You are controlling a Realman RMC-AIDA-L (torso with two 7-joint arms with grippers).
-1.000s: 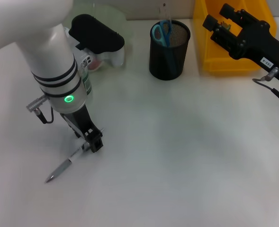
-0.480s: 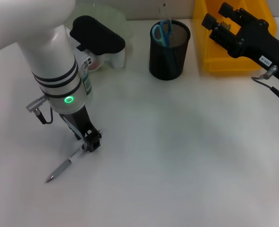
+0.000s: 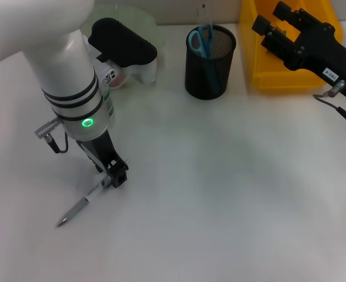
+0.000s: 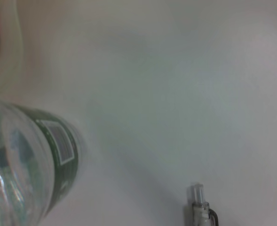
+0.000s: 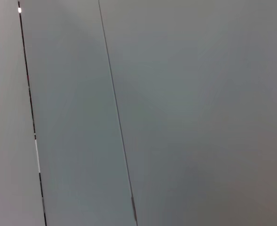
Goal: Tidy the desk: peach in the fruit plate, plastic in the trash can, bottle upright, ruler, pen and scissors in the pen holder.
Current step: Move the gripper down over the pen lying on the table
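Pen [image 4: 199, 207] beside bottle [image 4: 27, 165], wrist and head views.

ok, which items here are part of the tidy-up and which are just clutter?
Task items:
silver pen on the table, upper end at left gripper
black mesh pen holder
blue-handled scissors inside it
clear green-labelled bottle
yellow bin

Not involved:
nothing visible; right gripper idle above bin

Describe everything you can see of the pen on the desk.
The pen is slim and silver-grey with a clear plastic end and a dark tip. It lies flat on the white desk, slanting, tip toward the robot. The left claw is down at its far end, fingers around it. The left wrist view shows only the clear end.
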